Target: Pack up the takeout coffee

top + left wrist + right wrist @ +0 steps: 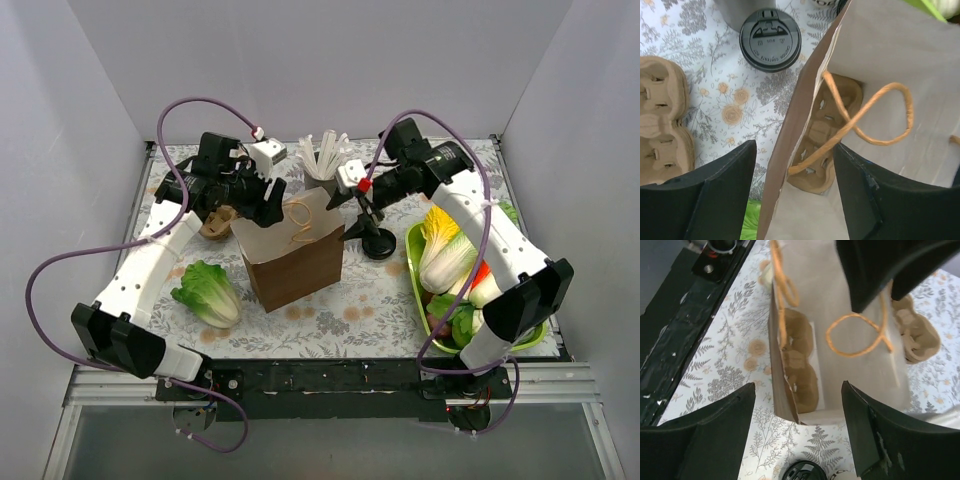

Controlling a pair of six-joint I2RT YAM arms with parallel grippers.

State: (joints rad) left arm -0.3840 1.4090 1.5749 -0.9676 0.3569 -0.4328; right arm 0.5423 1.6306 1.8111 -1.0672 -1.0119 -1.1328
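One black-lidded takeout coffee [770, 40]

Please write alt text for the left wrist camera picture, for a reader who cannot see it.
An open brown paper bag with a cardboard cup carrier lying inside fills the right side, seen from above. The black-lidded takeout coffee stands outside it on the floral tablecloth. The black fingers of the left hand stand apart over the bag's edge.
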